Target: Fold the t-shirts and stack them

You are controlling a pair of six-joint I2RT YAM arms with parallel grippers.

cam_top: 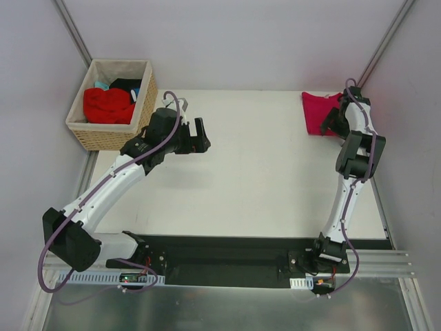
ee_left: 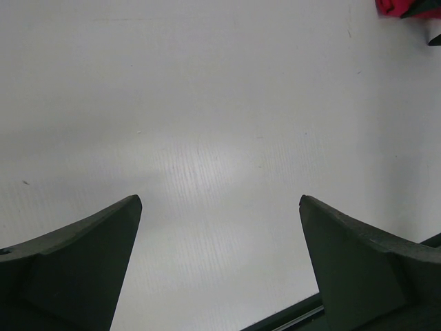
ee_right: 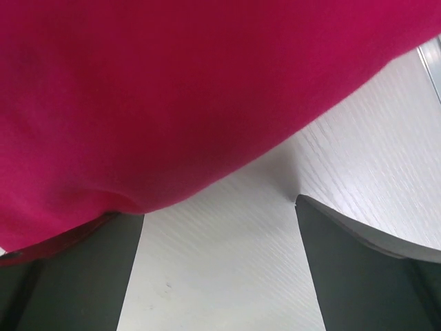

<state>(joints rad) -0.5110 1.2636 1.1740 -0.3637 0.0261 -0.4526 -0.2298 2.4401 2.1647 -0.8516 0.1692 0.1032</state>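
Magenta-pink t-shirt (ee_right: 172, 89) filling the upper part of the right wrist view; overhead, just a small flat patch at two o'clock on the white table (cam_top: 262, 172). Overhead only: red t-shirt (cam_top: 107, 105) bundled in the wicker basket (cam_top: 110, 136) off the ten o'clock corner, among dark items. Right gripper (ee_right: 220, 207) spread wide at the pink cloth's edge, one fingertip hidden by it, nothing clamped. Left gripper (cam_top: 200, 134) spread wide over bare table toward eleven o'clock, empty.
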